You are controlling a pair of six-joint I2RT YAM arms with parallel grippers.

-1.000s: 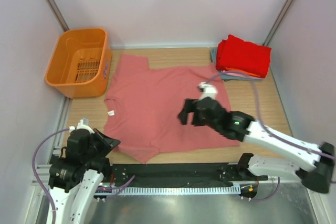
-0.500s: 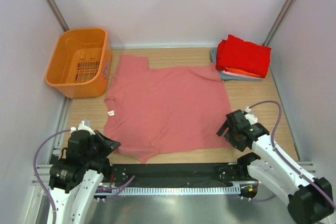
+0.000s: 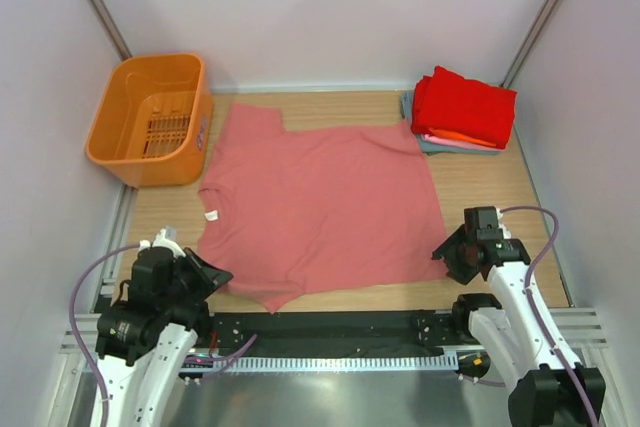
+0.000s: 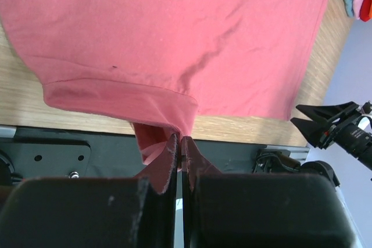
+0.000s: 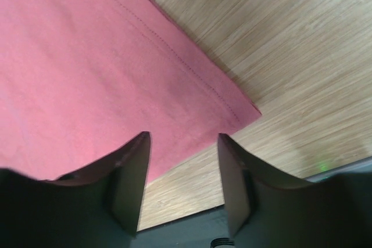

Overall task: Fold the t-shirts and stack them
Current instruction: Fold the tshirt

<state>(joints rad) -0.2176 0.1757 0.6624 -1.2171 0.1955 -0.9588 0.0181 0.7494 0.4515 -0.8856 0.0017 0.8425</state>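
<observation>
A salmon-pink t-shirt (image 3: 315,202) lies spread flat on the wooden table, its white neck label (image 3: 211,215) at the left. My left gripper (image 3: 220,275) is shut on the edge of the shirt's near sleeve; in the left wrist view the gripper (image 4: 180,143) pinches a fold of pink cloth (image 4: 157,137) at the table's front edge. My right gripper (image 3: 446,253) is open and empty just above the shirt's near right corner (image 5: 244,111), with the gripper (image 5: 183,143) straddling the hem. A folded stack (image 3: 462,107), red on top, sits at the back right.
An orange plastic basket (image 3: 150,119) stands at the back left. The black rail (image 3: 330,327) runs along the table's near edge. Bare wood (image 3: 490,197) lies right of the shirt, between the stack and my right arm.
My right arm has pulled back from over the shirt's middle to its near right corner. The left arm and the shirt have hardly moved.
</observation>
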